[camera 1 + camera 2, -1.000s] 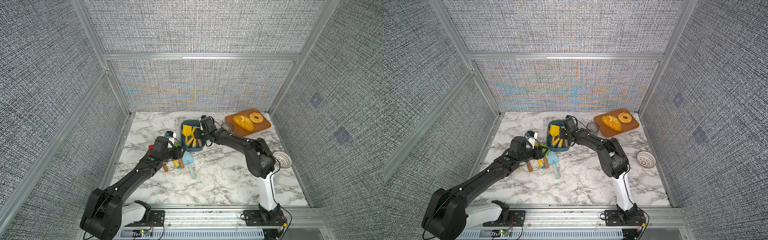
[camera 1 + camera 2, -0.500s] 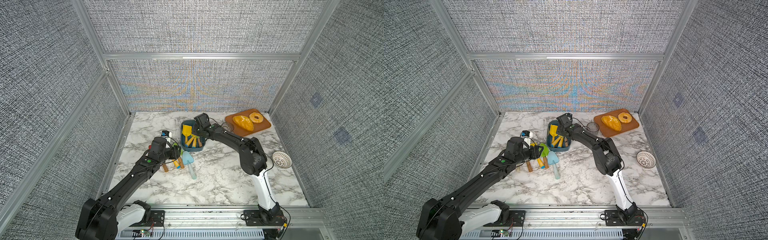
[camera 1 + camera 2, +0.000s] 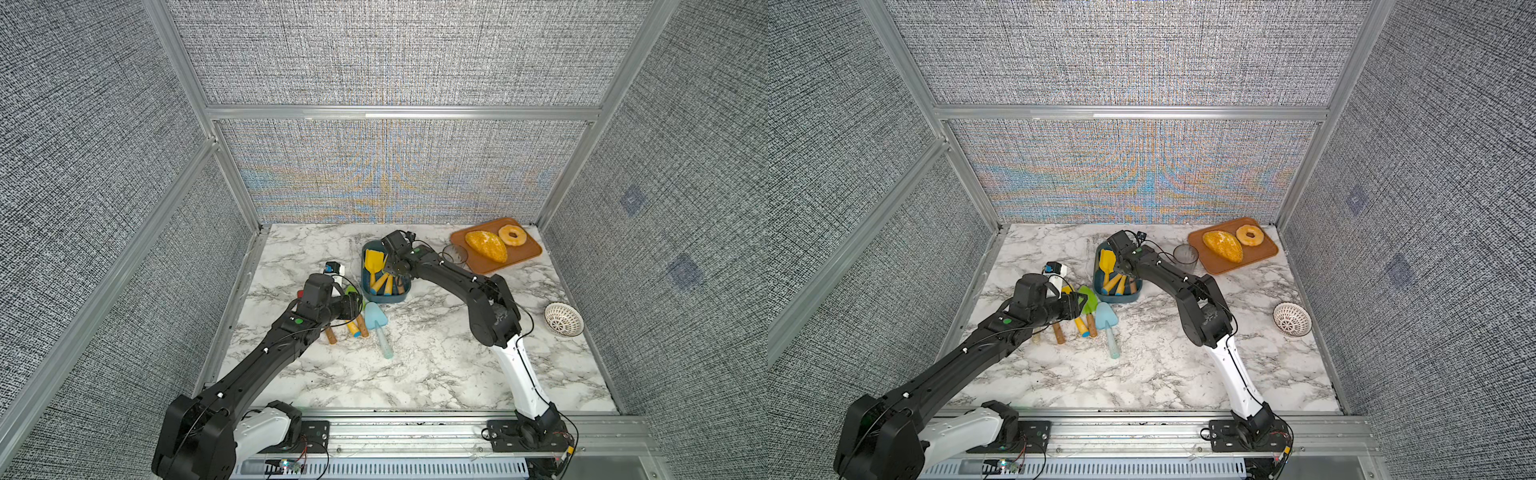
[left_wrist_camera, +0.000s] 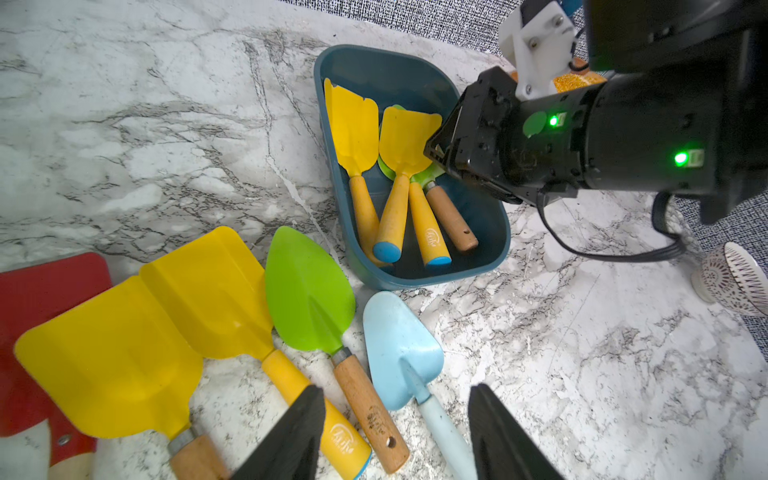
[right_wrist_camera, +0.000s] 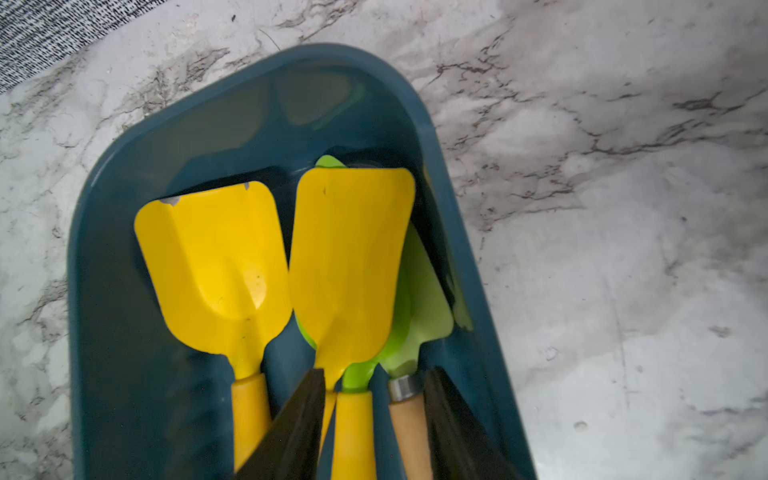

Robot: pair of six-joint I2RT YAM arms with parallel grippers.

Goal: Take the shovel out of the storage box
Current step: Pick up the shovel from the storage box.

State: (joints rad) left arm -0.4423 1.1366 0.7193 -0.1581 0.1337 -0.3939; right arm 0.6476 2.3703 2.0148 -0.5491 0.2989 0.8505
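My right hand point(image 5: 374, 374) has edged across over the storage box point(image 4: 415, 282) and now dips inside, fingers point(image 5: 299, 424) half spread astride two handles at once: the wooden handle point(image 5: 409, 432) and the yellow one beside it, both on green shovels point(image 5: 428, 316). I see no clamp yet, so I judge no shovel is out. A yellow shovel point(image 5: 349, 266) lies over those green blades, and the box wall crowds my outer finger. My left hand point(image 4: 395, 440) hangs spread and empty over the loose shovels point(image 4: 399, 353) on the counter point(image 4: 582, 353), just beside the box.
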